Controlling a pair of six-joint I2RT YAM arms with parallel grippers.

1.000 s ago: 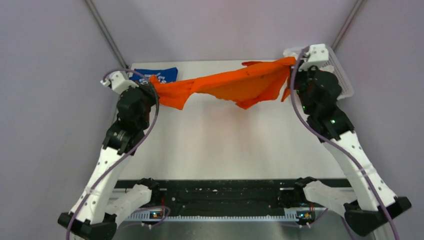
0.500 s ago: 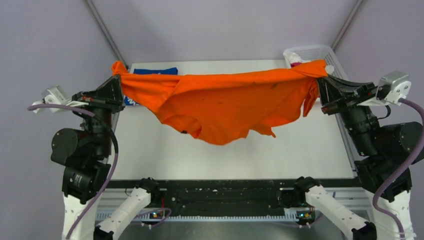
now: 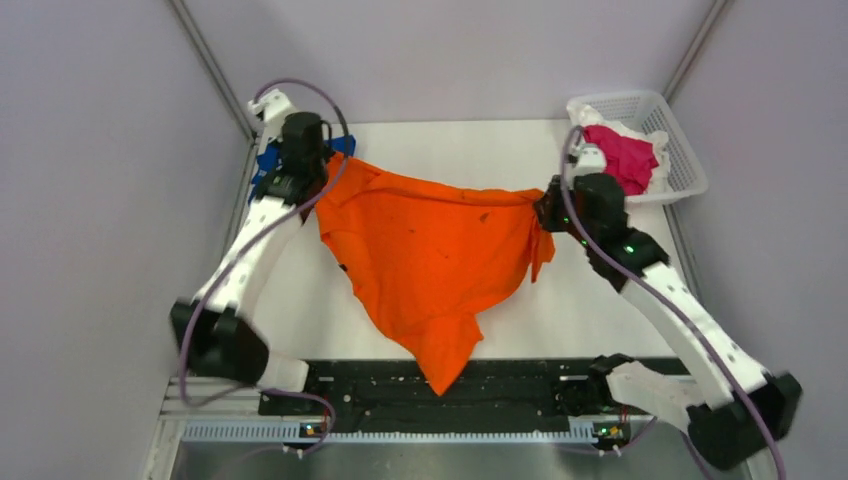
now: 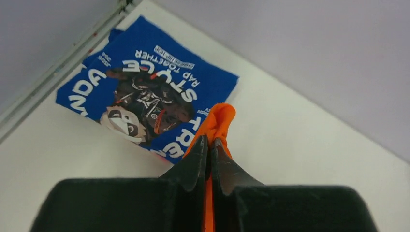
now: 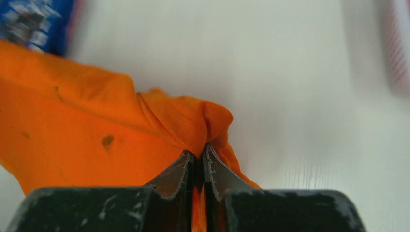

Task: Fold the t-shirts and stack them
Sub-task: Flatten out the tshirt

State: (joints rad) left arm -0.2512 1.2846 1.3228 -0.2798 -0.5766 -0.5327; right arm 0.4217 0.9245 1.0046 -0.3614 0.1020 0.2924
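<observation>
You have the left gripper (image 4: 209, 143) and the right gripper (image 5: 198, 152) both closed tight on top corners of the plain orange cloth t-shirt (image 3: 430, 260), spread between them over the white table (image 3: 590, 320), near the folded blue printed t-shirt (image 4: 140, 94).

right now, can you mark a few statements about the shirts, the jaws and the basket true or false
1. The left jaws are shut on a corner of the orange t-shirt. True.
2. The right jaws are open and hold nothing. False: they are shut on another bunched corner of the orange t-shirt.
3. The blue t-shirt lies on the table near its far left corner. True.
4. The white basket holds nothing. False: pink cloth lies in it.
5. The orange t-shirt is folded and stacked on the blue one. False: it is spread open between the two jaws, its tip reaching the near edge.
</observation>
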